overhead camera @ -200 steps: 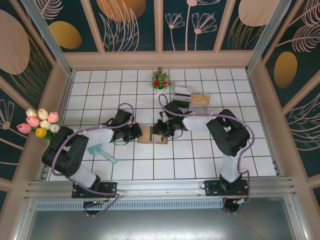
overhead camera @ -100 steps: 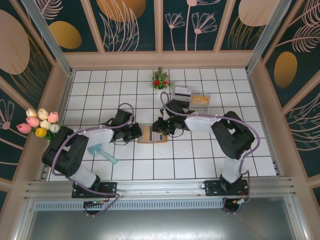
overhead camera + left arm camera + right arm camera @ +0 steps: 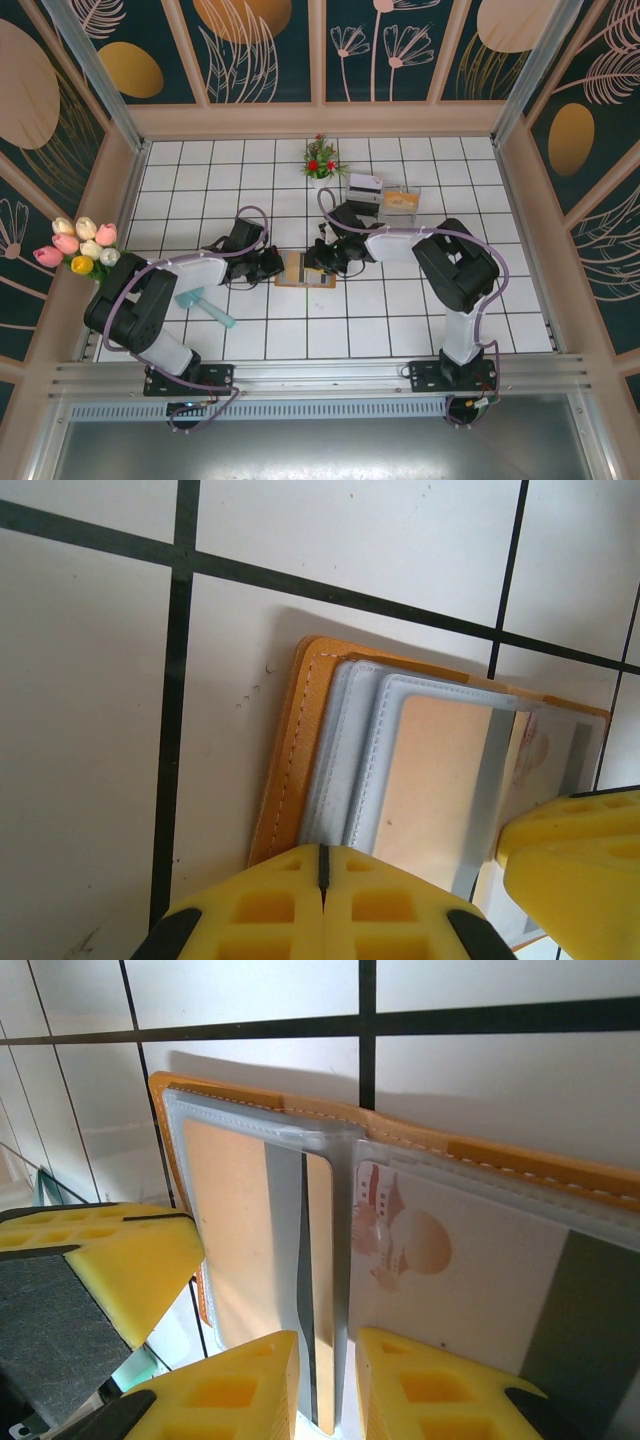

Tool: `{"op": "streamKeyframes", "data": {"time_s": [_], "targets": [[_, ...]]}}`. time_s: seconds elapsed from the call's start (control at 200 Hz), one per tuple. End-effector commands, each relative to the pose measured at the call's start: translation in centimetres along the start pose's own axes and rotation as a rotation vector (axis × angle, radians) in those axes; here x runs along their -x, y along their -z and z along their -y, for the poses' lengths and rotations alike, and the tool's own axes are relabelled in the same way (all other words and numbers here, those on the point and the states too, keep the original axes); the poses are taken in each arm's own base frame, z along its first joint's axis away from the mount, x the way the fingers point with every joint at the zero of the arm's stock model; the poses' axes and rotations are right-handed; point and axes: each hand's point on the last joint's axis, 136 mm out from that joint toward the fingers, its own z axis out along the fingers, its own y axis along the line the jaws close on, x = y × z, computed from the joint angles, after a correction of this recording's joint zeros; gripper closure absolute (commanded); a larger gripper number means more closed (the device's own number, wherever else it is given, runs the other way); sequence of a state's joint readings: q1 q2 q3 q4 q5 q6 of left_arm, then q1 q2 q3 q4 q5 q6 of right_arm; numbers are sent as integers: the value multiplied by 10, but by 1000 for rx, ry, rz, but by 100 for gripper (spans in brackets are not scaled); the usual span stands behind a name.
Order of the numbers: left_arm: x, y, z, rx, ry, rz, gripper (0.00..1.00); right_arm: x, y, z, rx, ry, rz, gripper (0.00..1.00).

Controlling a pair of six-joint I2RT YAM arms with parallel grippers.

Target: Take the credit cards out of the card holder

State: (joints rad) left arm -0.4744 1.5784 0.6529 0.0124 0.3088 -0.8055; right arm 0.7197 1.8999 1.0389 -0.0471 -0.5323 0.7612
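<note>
The card holder (image 3: 305,270) lies open on the white tiles between both arms, orange-brown with clear inner pockets (image 3: 420,770) (image 3: 300,1120). My left gripper (image 3: 275,265) is shut on the holder's left edge. My right gripper (image 3: 318,258) is at the holder's right side. Its fingers (image 3: 327,1360) are partly open around an orange-tan card (image 3: 320,1260) that stands on edge in a clear pocket leaf. A teal toy hammer lies on the floor beside the left arm.
A clear plastic tray (image 3: 402,199) and a white card with a dark stripe (image 3: 365,185) stand behind the right arm. A small flower pot (image 3: 320,162) is at the back. Tulips (image 3: 80,245) lean in from the left wall. Wooden walls enclose the floor.
The right arm's elbow swung out to the right and came back. Both grippers and the holder stay in the same place.
</note>
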Motion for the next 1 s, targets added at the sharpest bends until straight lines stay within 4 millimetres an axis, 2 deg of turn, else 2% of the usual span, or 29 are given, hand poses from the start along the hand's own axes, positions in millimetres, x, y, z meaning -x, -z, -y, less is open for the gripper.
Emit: {"op": "streamKeyframes", "data": {"time_s": [0.0, 0.415, 0.631, 0.786, 0.881, 0.996], "targets": [[-23, -8, -38, 131, 35, -67, 94, -3, -10, 6, -13, 2, -26, 77], [-28, -11, -41, 130, 41, -83, 94, -5, -18, 9, 0, 2, -45, 80], [-31, -13, -43, 132, 44, -96, 96, -9, -19, 1, 86, 16, -64, 79], [-32, -13, -46, 138, 46, -98, 96, -10, -18, 5, 99, 7, -60, 80], [-32, -13, -47, 145, 46, -96, 96, -9, -16, 9, 97, 6, -53, 82], [-32, -13, -48, 154, 47, -95, 96, -8, -14, 13, 87, 9, -45, 90]]}}
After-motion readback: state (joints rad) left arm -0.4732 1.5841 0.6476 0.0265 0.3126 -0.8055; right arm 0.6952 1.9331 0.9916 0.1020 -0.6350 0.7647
